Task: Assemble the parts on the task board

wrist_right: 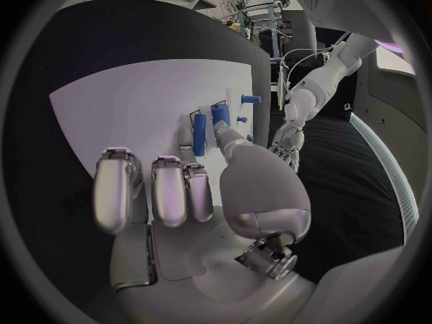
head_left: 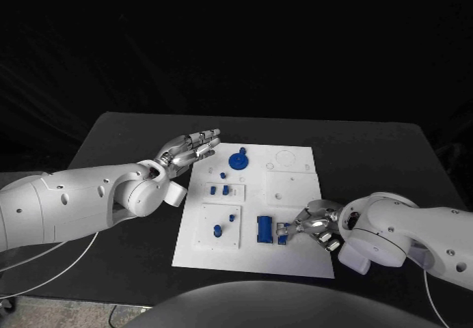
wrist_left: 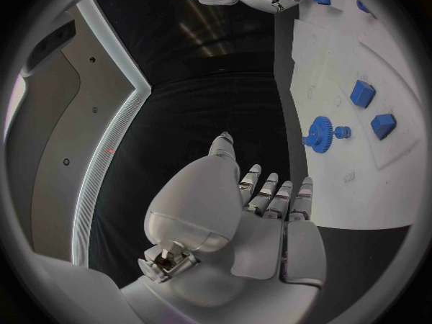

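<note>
Currently the task board (head_left: 296, 179) lies at the centre of the head view on the black table (head_left: 118, 137), a white plate running from the upper middle of the frame down toward the lower middle. The left hand (head_left: 189, 147) hovers at the board's upper left corner, over the table just beside its edge, fingers extended and slightly apart, holding nothing; the left wrist view confirms an empty palm. The right hand (head_left: 314, 225) sits at the board's lower right area, fingers (wrist_right: 171, 191) curled downward, its fingertips touching or very near a tall blue block (head_left: 265, 229) standing on the board; whether it actually grips the block cannot be told. A blue gear (head_left: 238, 161) lies near the board's upper left, close to the left hand. Two small blue pieces (head_left: 221, 189) sit below the gear in the board's left column, and a blue peg part (head_left: 219, 229) stands on a raised white square at lower left.
</note>
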You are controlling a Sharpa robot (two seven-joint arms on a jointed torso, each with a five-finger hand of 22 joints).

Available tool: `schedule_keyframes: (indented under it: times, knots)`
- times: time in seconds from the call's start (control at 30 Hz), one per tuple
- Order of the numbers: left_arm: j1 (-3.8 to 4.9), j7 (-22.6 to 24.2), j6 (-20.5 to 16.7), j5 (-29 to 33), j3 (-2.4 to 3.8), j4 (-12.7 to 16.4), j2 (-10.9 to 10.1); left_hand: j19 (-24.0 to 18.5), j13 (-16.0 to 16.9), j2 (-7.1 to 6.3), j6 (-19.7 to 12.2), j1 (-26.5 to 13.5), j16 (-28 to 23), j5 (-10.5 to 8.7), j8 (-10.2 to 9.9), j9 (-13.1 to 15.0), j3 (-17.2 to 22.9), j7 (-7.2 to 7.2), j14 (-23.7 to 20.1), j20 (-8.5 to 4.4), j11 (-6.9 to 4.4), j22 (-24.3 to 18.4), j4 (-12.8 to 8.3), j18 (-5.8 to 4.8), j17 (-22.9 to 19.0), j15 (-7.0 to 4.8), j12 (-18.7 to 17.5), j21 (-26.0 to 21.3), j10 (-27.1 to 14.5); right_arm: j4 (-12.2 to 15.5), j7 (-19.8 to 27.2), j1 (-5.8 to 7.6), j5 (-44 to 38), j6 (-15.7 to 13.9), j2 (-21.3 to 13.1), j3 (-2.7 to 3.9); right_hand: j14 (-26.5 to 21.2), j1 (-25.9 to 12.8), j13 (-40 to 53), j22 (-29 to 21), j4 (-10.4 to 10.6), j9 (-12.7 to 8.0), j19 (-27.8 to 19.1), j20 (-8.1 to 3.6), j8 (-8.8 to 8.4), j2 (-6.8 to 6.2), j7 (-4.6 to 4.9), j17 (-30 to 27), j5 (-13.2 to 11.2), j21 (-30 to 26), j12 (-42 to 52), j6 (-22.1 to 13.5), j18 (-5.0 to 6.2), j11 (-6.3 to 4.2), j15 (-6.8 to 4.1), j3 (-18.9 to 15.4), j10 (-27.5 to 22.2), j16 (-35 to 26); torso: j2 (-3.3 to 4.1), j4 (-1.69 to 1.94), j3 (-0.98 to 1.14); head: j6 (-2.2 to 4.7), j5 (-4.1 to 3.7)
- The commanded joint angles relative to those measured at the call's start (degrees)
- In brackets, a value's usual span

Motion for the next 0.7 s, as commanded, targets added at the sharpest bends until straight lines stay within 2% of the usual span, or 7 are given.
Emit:
schedule_keyframes:
  times: [0.03, 0.13, 0.2, 0.33, 0.47, 0.57, 0.7]
  knots:
    - [-0.02, 0.1, 1.2, -0.3, 0.04, 0.0, 0.1, 0.4, 0.1, 0.03, 0.2, 0.6, 0.2, 0.32, 0.3, 0.1, 0.0, 0.25, 0.3, 0.13, -0.51, 0.0, -0.1, -0.4, 0.1, 0.29, 0.2, 0.3, 0.0, 0.4, 1.0, -0.11, -2.0, 1.3, -0.1, -0.02, 2.8, 0.3, 15.1, 10.7, 0.1, 1.6, 1.7, -0.07, 2.24, 0.26, -0.44, 0.3, -0.3, -0.2, 0.2, -0.5, 0.26, -0.4, -0.11, -1.0, 5.9, 0.1, 0.0, -0.01, -0.02, 0.0, 0.02]
    - [-0.03, 0.1, 1.2, -0.3, 0.04, 0.0, 0.1, 0.4, 0.1, 0.03, 0.2, 0.6, 0.2, 0.32, 0.3, 0.1, 0.0, 0.25, 0.3, 0.13, -0.51, 0.0, -0.1, -0.4, 0.1, 0.29, 0.2, 0.3, 0.0, 0.6, 1.4, -0.14, -2.7, 1.0, -0.2, -0.02, 2.8, 0.5, 15.1, 10.7, 0.4, 3.8, 1.7, -0.31, 5.12, 0.65, -0.71, 0.5, -0.3, -0.1, 0.2, -1.8, 0.24, -0.71, -0.38, -2.1, 5.9, 0.2, -0.01, 0.0, -0.03, 0.0, -0.01]
    - [-0.03, 0.0, 1.3, -0.3, 0.04, 0.0, 0.2, 0.4, 0.1, 0.03, 0.2, 0.6, 0.2, 0.32, 0.3, 0.1, 0.0, 0.25, 0.3, 0.13, -0.51, 0.0, -0.1, -0.4, 0.1, 0.29, 0.2, 0.3, 0.0, 0.8, 1.7, -0.17, -3.5, 0.9, -0.3, -0.02, 2.8, 0.8, 15.1, 10.7, 0.8, 6.3, 1.7, -0.53, 8.05, 1.09, -0.97, 0.6, -0.2, -0.1, 0.2, -3.8, 0.2, -1.1, -0.89, -3.2, 5.9, 0.2, 0.0, 0.01, -0.02, 0.0, 0.04]
    - [-0.04, -0.1, 1.4, -0.3, 0.04, 0.0, 0.1, 0.4, 0.1, 0.05, 0.4, 0.7, 0.3, 0.35, 0.3, 0.1, 0.0, 0.35, 0.3, 0.13, -0.55, 0.0, -0.1, -0.41, 0.1, 0.32, 0.2, 0.3, 0.0, 1.4, 2.2, -0.22, -5.7, 0.3, -0.6, -0.02, 2.9, 1.6, 15.1, 10.7, 0.6, 9.6, 1.8, -1.06, 11.79, 1.09, -1.34, 0.8, -0.1, -0.1, 0.2, -6.4, 0.25, -1.59, -1.21, -4.3, 5.9, 0.3, 0.02, 0.02, 0.0, 0.0, 0.22]
    - [-0.05, -0.2, 1.5, -0.3, 0.04, 0.0, 0.0, 0.4, 0.1, 0.07, 0.5, 0.7, 0.3, 0.37, 0.3, 0.1, 0.0, 0.42, 0.4, 0.13, -0.57, 0.0, -0.1, -0.42, 0.1, 0.35, 0.2, 0.3, 0.1, 1.8, 2.6, -0.25, -7.5, -0.3, -0.8, -0.02, 2.9, 2.3, 15.1, 10.7, 0.7, 14.4, 1.8, -1.45, 17.11, 1.39, -1.75, 1.1, 0.1, 0.0, 0.2, -8.7, 0.21, -2.25, -1.68, -5.3, 5.9, 0.4, 0.02, 0.02, 0.01, 0.0, 0.28]
    - [-0.05, -0.3, 1.6, -0.3, 0.04, -0.1, 0.0, 0.4, 0.1, 0.08, 0.6, 0.7, 0.4, 0.38, 0.3, 0.1, 0.0, 0.45, 0.4, 0.13, -0.57, 0.0, -0.1, -0.43, 0.1, 0.36, 0.3, 0.3, 0.1, 2.1, 2.9, -0.26, -8.5, -0.8, -0.9, -0.02, 3.0, 2.9, 15.1, 10.7, 0.8, 19.3, 1.9, -1.71, 22.06, 1.6, -2.0, 1.2, 0.1, 0.0, 0.2, -11.7, 0.2, -2.56, -2.01, -6.2, 5.9, 0.5, -0.04, -0.01, -0.04, 0.0, 0.31]
    - [-0.06, -0.4, 1.7, -0.3, 0.04, -0.1, 0.0, 0.5, 0.1, 0.14, 0.8, 0.8, 0.5, 0.39, 0.4, 0.2, 0.1, 0.6, 0.5, 0.13, -0.62, 0.0, -0.1, -0.44, 0.1, 0.43, 0.3, 0.4, 0.1, 2.3, 3.0, -0.27, -9.0, -1.0, -1.0, -0.01, 3.0, 3.5, 15.1, 10.8, 0.9, 21.9, 1.9, -1.83, 24.6, 1.69, -2.14, 1.5, 0.1, 0.1, 0.2, -13.7, 0.18, -2.74, -2.03, -6.6, 5.9, 0.6, 0.01, 0.02, -0.01, 0.0, 0.33]
